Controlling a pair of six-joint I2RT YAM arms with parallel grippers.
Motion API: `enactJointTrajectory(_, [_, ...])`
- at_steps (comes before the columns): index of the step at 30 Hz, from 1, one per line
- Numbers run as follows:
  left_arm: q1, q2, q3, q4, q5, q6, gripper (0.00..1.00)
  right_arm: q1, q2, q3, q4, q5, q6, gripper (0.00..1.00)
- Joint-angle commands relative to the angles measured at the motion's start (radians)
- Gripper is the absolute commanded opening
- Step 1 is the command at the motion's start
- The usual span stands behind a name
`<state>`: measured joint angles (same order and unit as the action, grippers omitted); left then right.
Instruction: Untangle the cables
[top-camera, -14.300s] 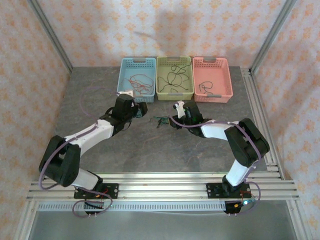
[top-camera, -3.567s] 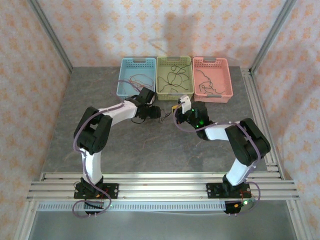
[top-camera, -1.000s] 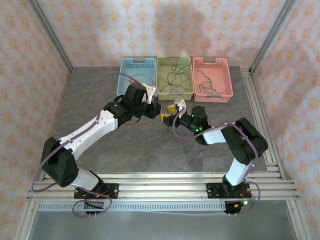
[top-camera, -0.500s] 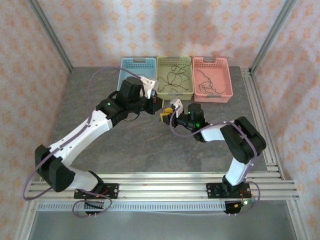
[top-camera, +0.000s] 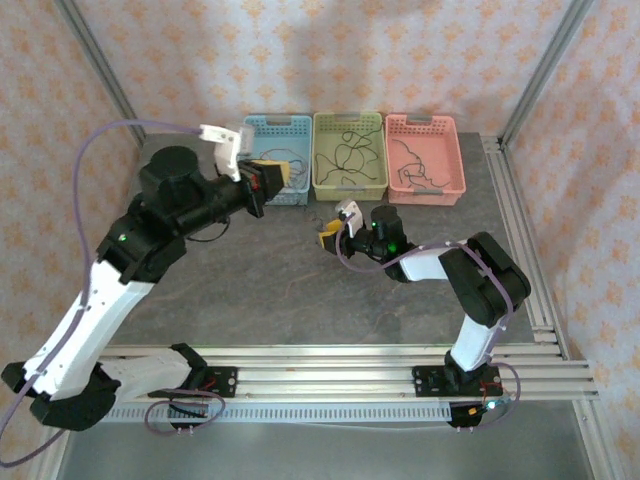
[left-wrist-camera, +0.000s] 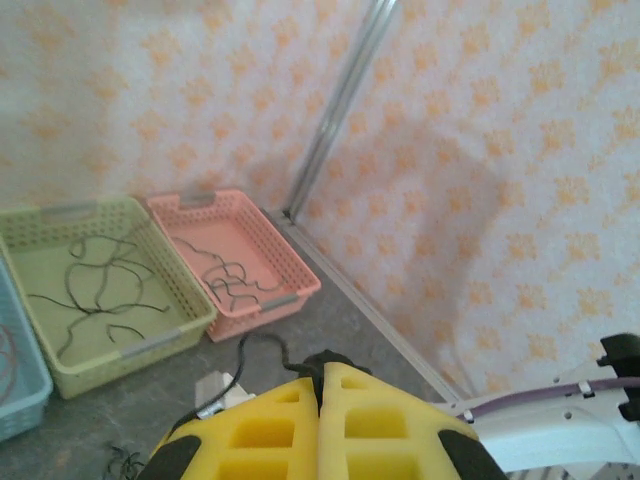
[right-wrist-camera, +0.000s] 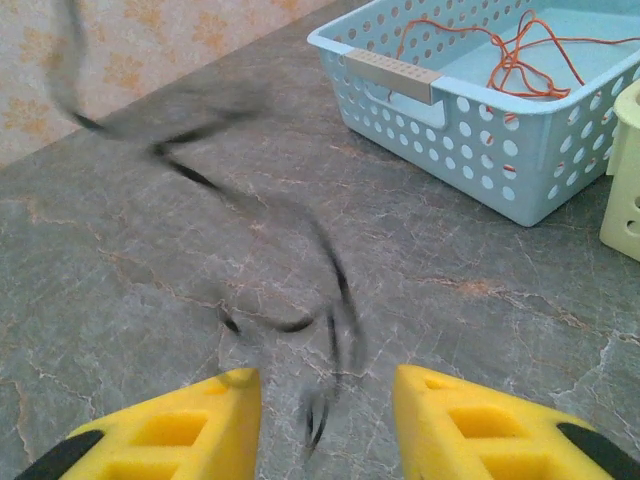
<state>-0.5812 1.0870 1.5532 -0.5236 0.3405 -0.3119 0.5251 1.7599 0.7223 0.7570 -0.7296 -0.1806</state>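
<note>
My left gripper is shut on a thin black cable, which loops up out of the yellow pads. In the top view the left gripper is raised high in front of the blue basket. My right gripper sits low over the table's middle. In its wrist view the right gripper is open, and a blurred black cable swings in front of and between the fingers, touching neither. Orange cables lie in the blue basket.
The green basket and pink basket stand at the back, each holding dark cables. They also appear in the left wrist view as the green basket and pink basket. Aluminium rails run along the right and near edges.
The left arm has risen high and swung back to the left, carrying the black cable with it. The right gripper has stayed low at the table's middle.
</note>
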Motion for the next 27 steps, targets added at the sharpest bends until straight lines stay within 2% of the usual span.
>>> enactJointTrajectory(1, [-0.002, -0.045, 0.057, -0.066, -0.113, 0.025, 0.0, 0.004, 0.011, 0.032, -0.017, 0.005, -0.023, 0.4])
enactJointTrajectory(5, [-0.002, -0.081, 0.088, -0.083, -0.141, 0.035, 0.0, 0.006, 0.007, 0.032, -0.024, 0.023, -0.032, 0.39])
enactJointTrajectory(7, [-0.002, -0.081, 0.091, -0.1, -0.148, 0.034, 0.0, 0.006, 0.005, 0.032, -0.024, 0.035, -0.034, 0.35])
enactJointTrajectory(10, [-0.002, -0.081, 0.073, -0.094, -0.156, 0.031, 0.0, 0.007, 0.006, 0.032, -0.028, 0.034, -0.034, 0.34])
enactJointTrajectory(11, [-0.003, -0.079, 0.067, -0.091, -0.158, 0.029, 0.0, 0.006, 0.005, 0.032, -0.025, 0.031, -0.034, 0.35])
enactJointTrajectory(15, [-0.002, -0.066, 0.053, -0.078, -0.157, 0.022, 0.0, 0.011, 0.0, 0.013, 0.024, -0.004, -0.026, 0.51])
enactJointTrajectory(17, [-0.003, -0.054, 0.054, -0.077, -0.163, 0.019, 0.0, 0.017, -0.006, 0.001, 0.054, -0.025, -0.026, 0.55])
enactJointTrajectory(27, [-0.003, 0.041, 0.073, -0.059, -0.238, 0.008, 0.0, 0.077, -0.006, -0.018, 0.104, -0.086, -0.088, 0.63])
